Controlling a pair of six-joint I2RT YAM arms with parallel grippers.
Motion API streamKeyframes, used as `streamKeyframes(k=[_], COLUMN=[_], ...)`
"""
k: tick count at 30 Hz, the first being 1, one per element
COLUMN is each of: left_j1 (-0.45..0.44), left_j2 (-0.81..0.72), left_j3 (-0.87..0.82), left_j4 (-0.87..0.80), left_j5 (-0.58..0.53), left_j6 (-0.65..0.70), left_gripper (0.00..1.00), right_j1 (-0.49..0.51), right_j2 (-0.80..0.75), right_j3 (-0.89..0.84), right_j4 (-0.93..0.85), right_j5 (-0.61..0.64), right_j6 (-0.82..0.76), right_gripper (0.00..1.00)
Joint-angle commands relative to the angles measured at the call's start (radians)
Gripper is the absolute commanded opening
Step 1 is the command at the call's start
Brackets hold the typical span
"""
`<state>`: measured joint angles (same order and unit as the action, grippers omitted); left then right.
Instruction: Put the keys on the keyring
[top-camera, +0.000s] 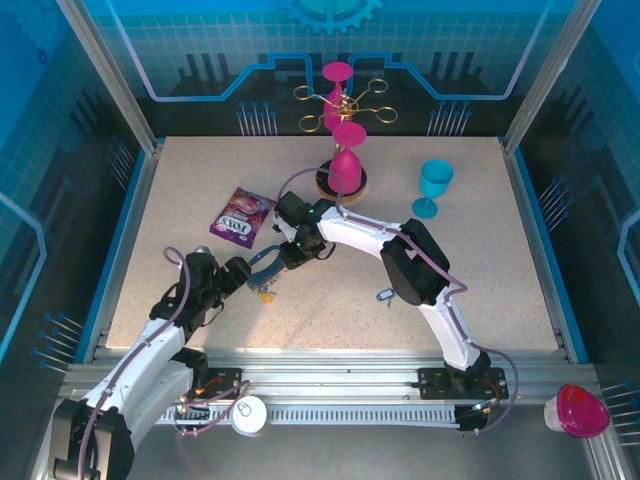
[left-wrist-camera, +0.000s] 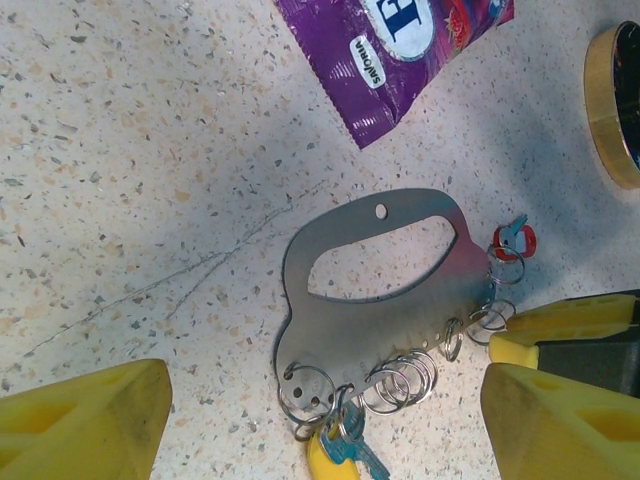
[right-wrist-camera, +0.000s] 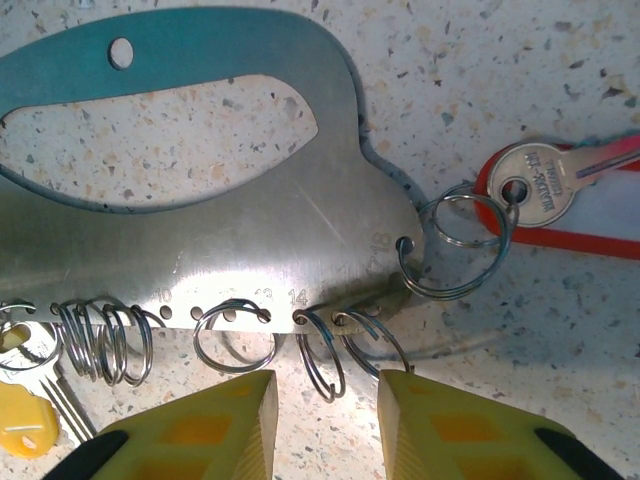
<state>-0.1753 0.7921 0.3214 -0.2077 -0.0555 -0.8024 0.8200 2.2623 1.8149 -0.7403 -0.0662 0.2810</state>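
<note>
While the speckled beige stone-look table (top-camera: 450, 250) gives a flat, matte bed, the work gathers toward 9 o'clock of its middle, where both my arms meet. My left gripper (left-wrist-camera: 320, 415) hovers with its yellow plastic fingers spread wide, holding nothing. It frames the keyring, so I judge it is placed to pin the plate when needed. My right gripper (right-wrist-camera: 325, 405) reaches in from 3 o'clock, its fingers a narrow gap apart and clamped on nothing. Two wire loops hang just before that gap, which I read as lining up to pinch one.

A glossy purple snack packet (top-camera: 243, 215) lies at 11 o'clock of the plate, apart from it. The keyring (right-wrist-camera: 250, 240) is a flat brushed-steel plate lying on the table. It has a long handle cutout and a row of small numbered holes along one edge, with springy split rings (right-wrist-camera: 235, 335) threaded through them.

At its 3 o'clock end the silver key with the red tag (right-wrist-camera: 535, 190) sits on a small ring linked to the corner hole's ring. At the opposite end the yellow-tagged key (right-wrist-camera: 20, 420), unlike a blue-tagged key (left-wrist-camera: 350, 455) lying loose on the table off to the right, seems to hang on a ring too. Such thin wire will likely slip.
</note>
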Motion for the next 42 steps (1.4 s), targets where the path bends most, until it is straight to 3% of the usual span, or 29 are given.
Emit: streamKeyframes(k=[1, 19, 24, 34, 42], left_j1=[-0.004, -0.004, -0.004, -0.004, -0.004], left_j2=[0.032, 0.052, 0.044, 0.015, -0.002], left_j3=[0.004, 0.015, 0.018, 0.026, 0.031], left_j4=[0.023, 0.018, 0.010, -0.017, -0.029], left_j5=[0.019, 0.031, 0.030, 0.028, 0.025], left_j6=[0.029, 0.022, 0.020, 0.020, 0.032], left_gripper=[0.80, 0.78, 0.78, 0.77, 0.76], right_j1=[0.014, 0.014, 0.014, 0.013, 0.016], right_j2=[-0.008, 0.050, 0.053, 0.092, 0.069], right_j3=[0.015, 0.059, 0.064, 0.086, 0.083], right_j4=[-0.002, 0.005, 0.001, -0.034, -0.025], right_j5=[-0.009, -0.044, -0.038, -0.007, 0.002], right_j6=[0.021, 0.029, 0.027, 0.014, 0.010], right_gripper=[0.33, 0.25, 0.15, 0.19, 0.02])
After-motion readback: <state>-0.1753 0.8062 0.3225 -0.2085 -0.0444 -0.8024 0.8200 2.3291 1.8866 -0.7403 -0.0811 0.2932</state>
